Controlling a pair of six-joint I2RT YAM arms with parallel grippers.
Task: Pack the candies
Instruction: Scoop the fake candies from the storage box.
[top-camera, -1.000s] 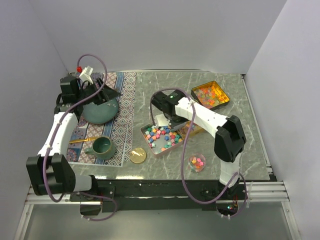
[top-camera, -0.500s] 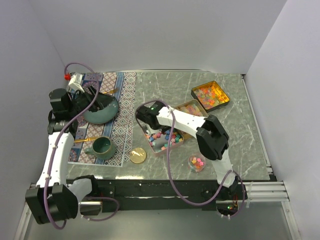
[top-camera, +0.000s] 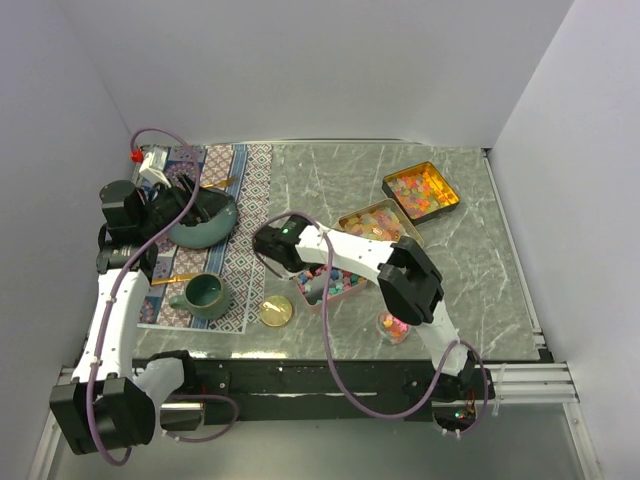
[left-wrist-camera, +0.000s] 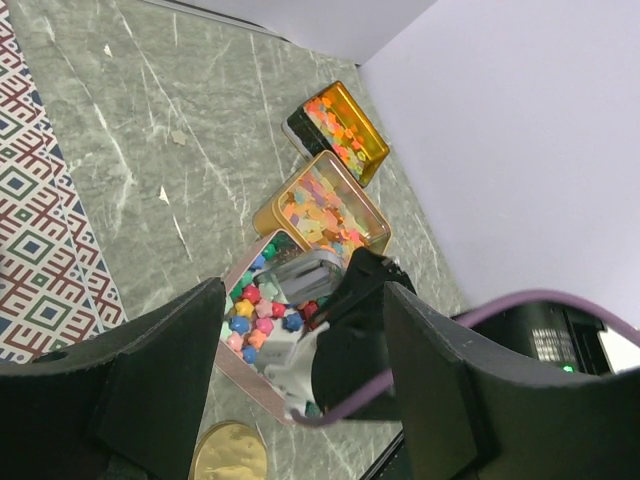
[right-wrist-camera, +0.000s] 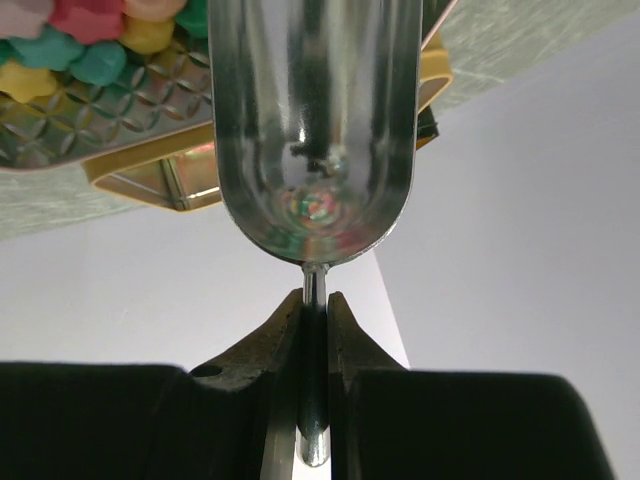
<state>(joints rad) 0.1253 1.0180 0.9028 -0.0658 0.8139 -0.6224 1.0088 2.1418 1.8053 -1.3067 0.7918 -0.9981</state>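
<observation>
The right gripper (right-wrist-camera: 315, 300) is pinched narrow on the thin handle of a metal scoop (right-wrist-camera: 315, 110). The candies (right-wrist-camera: 75, 45) lie in a tin (right-wrist-camera: 110, 130) beyond its fingertips, left of the scoop's bowl. The left gripper (left-wrist-camera: 300, 380) gapes wide, holding nothing, with the candies well ahead of it.

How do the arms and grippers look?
The left arm and right arm have white links, black joints and a looping purple cable each. The left gripper and right gripper have black fingers. A green light sits on the right arm.
</observation>
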